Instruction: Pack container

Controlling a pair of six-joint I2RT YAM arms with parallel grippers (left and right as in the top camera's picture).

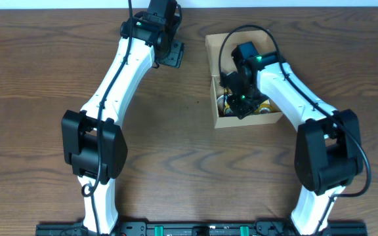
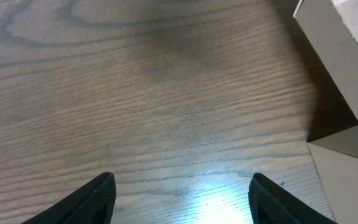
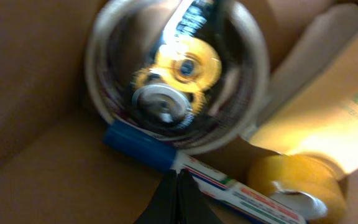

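The tan cardboard container [image 1: 220, 119] stands open at the right of the table, its flap lid [image 1: 214, 47] lying back. My right gripper [image 1: 241, 105] is down inside it, shut and empty [image 3: 178, 186]. Just ahead of its fingertips lies a white marker with a blue cap [image 3: 166, 155]. Beyond it is a clear ring-shaped roll [image 3: 178, 74] with yellow and metal parts inside, and a yellow tape roll [image 3: 297, 183] at the right. My left gripper [image 1: 169, 54] is open over bare wood [image 2: 182, 186], left of the box, whose corner shows in the left wrist view [image 2: 344, 93].
The brown wooden table [image 1: 44, 78] carries only the box and both arms. The right arm's cable [image 1: 241, 33] loops over the box. Box walls [image 3: 30, 93] close in around the right gripper.
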